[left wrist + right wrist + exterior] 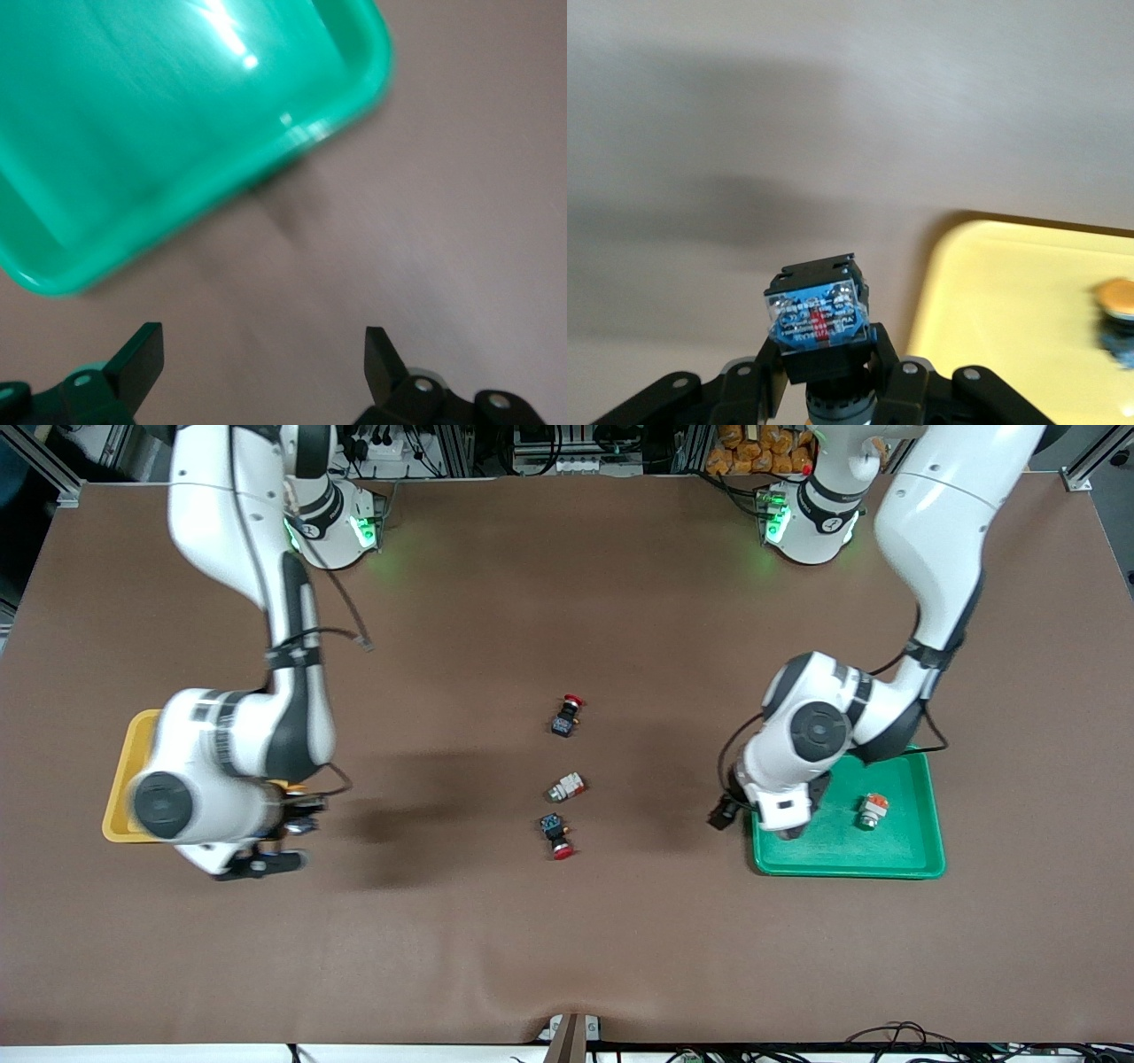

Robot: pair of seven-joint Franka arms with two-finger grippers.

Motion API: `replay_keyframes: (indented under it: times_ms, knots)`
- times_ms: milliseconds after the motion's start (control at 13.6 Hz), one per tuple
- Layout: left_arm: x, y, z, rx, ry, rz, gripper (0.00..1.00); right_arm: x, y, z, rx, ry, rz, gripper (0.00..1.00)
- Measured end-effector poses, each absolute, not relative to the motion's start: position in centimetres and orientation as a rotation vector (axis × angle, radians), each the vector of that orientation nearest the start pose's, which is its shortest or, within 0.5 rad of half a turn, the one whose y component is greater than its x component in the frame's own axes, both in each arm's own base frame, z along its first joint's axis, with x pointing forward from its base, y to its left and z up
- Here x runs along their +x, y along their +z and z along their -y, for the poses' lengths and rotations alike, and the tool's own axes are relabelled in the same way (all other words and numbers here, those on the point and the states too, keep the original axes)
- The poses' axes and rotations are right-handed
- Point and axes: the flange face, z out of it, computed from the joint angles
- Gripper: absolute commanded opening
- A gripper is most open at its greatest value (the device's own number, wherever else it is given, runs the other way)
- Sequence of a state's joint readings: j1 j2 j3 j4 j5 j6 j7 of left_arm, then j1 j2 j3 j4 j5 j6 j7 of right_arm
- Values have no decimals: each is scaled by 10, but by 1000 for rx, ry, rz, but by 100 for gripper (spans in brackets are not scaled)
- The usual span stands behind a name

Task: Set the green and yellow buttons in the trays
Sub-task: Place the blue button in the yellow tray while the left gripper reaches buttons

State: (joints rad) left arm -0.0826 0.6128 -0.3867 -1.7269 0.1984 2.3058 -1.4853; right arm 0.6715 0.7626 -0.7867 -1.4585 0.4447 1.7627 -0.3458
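Just beside the right end effector (828, 390), toward the right arm's end of the table, lies the yellow tray (992, 292), and this is the relation on which the coming move turns. The right end effector is closed on a blue-and-black-bodied switch (817, 317); the body is clamped between the fingers (764, 381) with its blue terminal face turned up toward the wrist camera, so the cap is hidden below and its colour cannot be told. In the right wrist view the tray's rounded corner is seen close by the held switch, which hangs over bare table and is not yet above the tray floor. One yellow-capped switch (1118, 305) is already lying in that tray. A short carry over the rim is judged to be what remains before release.

The left end effector (264, 363) is held wide open and empty over the table just beside a corner of the green tray (328, 133), in which one green-tipped switch (872, 810) rests. A second white-bodied switch (565, 786) lies mid-table, well apart from both end effectors, its long axis slanted slightly to the table's length. It is flanked by two red-capped switches (566, 716), which are not wanted. The left arm, being free, is judged the likelier one for it.
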Motion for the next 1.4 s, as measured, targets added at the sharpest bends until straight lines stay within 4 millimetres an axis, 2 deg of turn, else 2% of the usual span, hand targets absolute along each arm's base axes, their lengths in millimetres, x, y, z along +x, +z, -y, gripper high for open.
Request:
replay_keyframes:
  times_ms: [74, 148, 221, 295, 369, 443, 738, 885, 1107, 1402]
  knots:
    - [609, 251, 296, -2869, 76, 1429, 100, 677, 300, -28, -3138, 421, 294, 0]
    - [607, 249, 314, -2892, 79, 1400, 100, 673, 292, 1, -3121, 448, 300, 22]
    - [604, 247, 331, -2912, 83, 1373, 100, 670, 286, 28, -3105, 466, 307, 71]
    - [601, 244, 346, -2931, 86, 1349, 100, 666, 282, 50, -3088, 478, 319, 100]
    - [600, 244, 360, -2952, 83, 1330, 100, 665, 280, 63, -3077, 481, 334, 100]
    - [599, 245, 376, -2977, 77, 1310, 100, 664, 280, 67, -3072, 481, 347, 100]
    - [588, 245, 435, -3044, 15, 1208, 100, 669, 288, 34, -3057, 487, 426, 100]
    - [580, 238, 459, -3058, -16, 1157, 100, 680, 311, 12, -3060, 448, 477, 100]
    - [572, 230, 486, -3085, -26, 1112, 100, 692, 360, -13, -3061, 400, 492, 100]
    - [565, 224, 504, -3112, -28, 1085, 100, 687, 427, -18, -3042, 284, 453, 100]
